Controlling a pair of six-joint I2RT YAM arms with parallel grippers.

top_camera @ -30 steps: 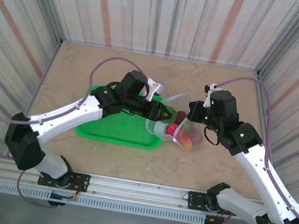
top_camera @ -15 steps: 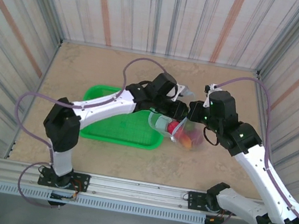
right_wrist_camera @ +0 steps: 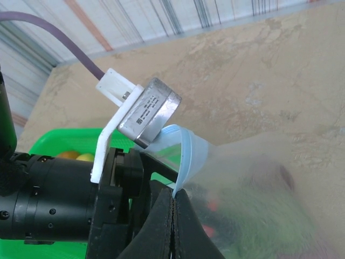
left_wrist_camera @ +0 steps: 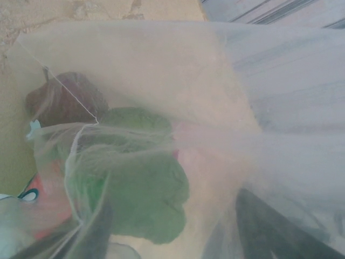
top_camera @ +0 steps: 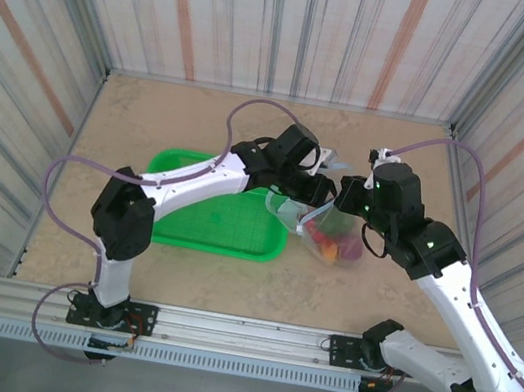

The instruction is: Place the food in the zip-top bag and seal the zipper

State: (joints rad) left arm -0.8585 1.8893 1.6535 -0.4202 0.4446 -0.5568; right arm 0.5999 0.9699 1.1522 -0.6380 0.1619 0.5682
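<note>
The clear zip-top bag (top_camera: 333, 241) lies right of the tray and holds several pieces of food, among them a green one (left_wrist_camera: 137, 189), a dark maroon one (left_wrist_camera: 64, 100) and a red-orange one (left_wrist_camera: 46, 208). My left gripper (top_camera: 312, 199) is pushed into the bag's mouth. Its dark fingers (left_wrist_camera: 267, 226) stand apart behind the plastic, open, with the green piece just ahead. My right gripper (right_wrist_camera: 173, 197) is shut on the light-blue zipper (right_wrist_camera: 186, 154), which curls up over the left wrist's camera (right_wrist_camera: 148, 110).
The green tray (top_camera: 185, 231) sits left of the bag under the left arm. A yellow and an orange piece (right_wrist_camera: 75, 156) lie in it. Striped walls enclose the table on three sides, and bare tabletop lies behind the bag.
The left arm has swung right, off the tray and into the bag's mouth. The right gripper, still holding the bag's edge, has shifted slightly right, and the bag moved with it.
</note>
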